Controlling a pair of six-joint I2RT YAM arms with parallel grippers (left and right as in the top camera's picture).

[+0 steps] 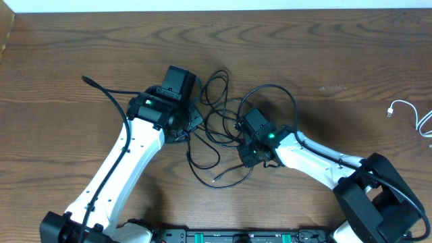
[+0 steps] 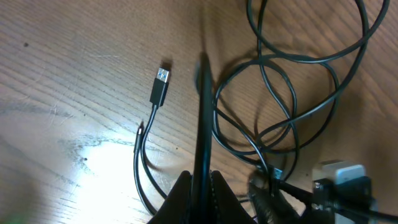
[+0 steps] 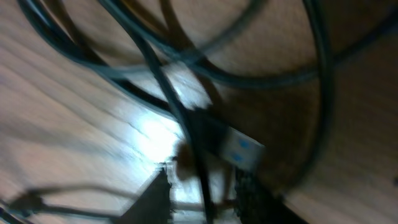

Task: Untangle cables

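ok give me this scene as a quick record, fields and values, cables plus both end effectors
surface: wooden table
black cables: tangled in overlapping loops at mid-table, between the two arms
white cable: apart from the tangle, at the right edge of the overhead view
USB plug: black-bodied, lying flat on the wood beside the loops
left end effector: shut, a black strand pinched in it
right end effector: open, low over the tangle, one strand running between its fingers; view blurred
task state: black cables not yet separated
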